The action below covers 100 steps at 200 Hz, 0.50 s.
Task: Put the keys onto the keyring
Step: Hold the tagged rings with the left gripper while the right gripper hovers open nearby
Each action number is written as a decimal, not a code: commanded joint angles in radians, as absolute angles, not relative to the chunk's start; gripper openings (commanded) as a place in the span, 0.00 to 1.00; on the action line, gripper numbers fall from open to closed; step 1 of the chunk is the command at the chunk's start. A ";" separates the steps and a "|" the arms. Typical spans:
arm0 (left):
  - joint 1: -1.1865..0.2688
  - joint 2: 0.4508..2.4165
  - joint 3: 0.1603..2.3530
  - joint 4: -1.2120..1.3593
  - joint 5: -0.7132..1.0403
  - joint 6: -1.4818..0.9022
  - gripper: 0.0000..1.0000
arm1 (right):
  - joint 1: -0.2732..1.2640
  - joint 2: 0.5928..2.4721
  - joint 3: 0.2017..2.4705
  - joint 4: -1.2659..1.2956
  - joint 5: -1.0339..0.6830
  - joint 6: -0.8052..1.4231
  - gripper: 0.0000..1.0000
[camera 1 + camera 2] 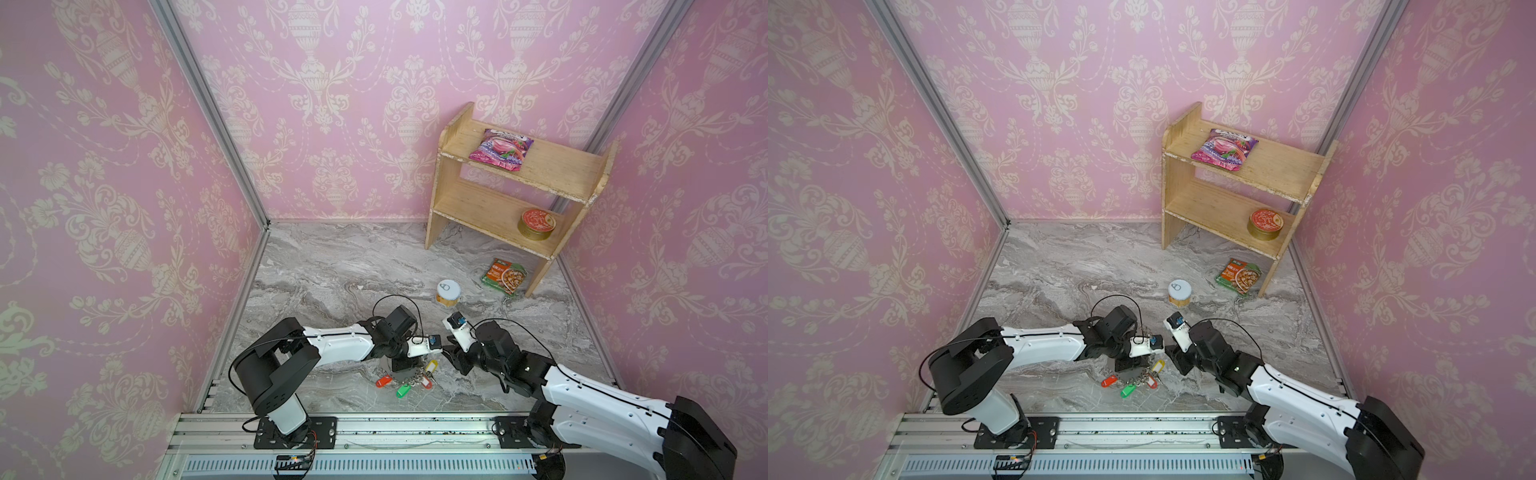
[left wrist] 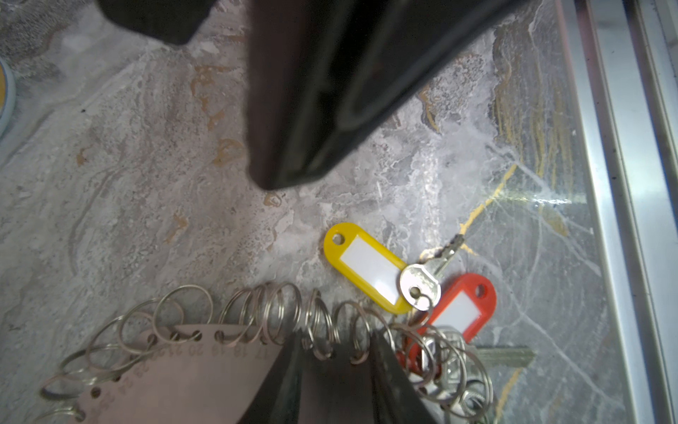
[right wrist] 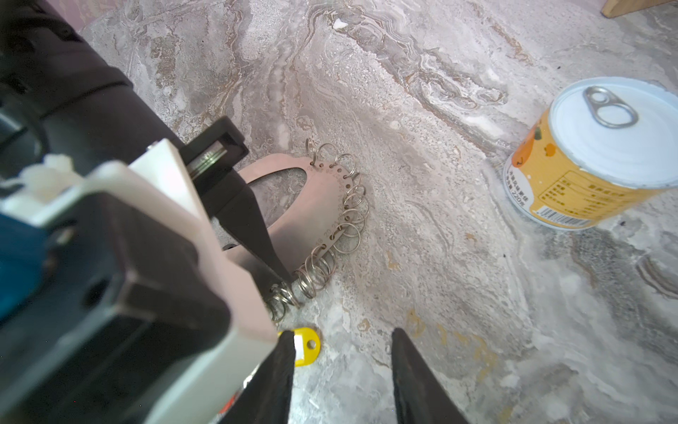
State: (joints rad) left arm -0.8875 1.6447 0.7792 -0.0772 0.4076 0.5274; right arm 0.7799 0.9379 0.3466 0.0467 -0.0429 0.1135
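Note:
The keyring [image 2: 183, 370] is a flat metal plate edged with several small split rings, lying on the marble near the front. Red [image 1: 383, 380], green [image 1: 403, 390] and yellow [image 1: 431, 367] tags hang from it. A silver key [image 2: 421, 286] on a small ring lies over the yellow tag [image 2: 367, 264], and another key [image 2: 506, 356] sticks out of the ring cluster. My left gripper [image 2: 334, 341] stands on the plate's rim, its jaws a little apart with two rings between them. My right gripper [image 3: 343, 352] hovers open and empty beside the yellow tag [image 3: 310, 348].
An orange can [image 1: 449, 292] stands just behind the grippers. A wooden shelf [image 1: 515, 195] at the back right holds a pink packet [image 1: 500, 149] and a red tin [image 1: 536, 223]. A green packet [image 1: 504, 276] lies at its foot. The metal rail [image 1: 374, 428] runs along the front.

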 commanded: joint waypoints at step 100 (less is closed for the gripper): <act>-0.912 1.572 0.759 -0.112 0.331 0.487 0.27 | 0.770 0.906 0.323 0.060 -0.022 0.125 0.43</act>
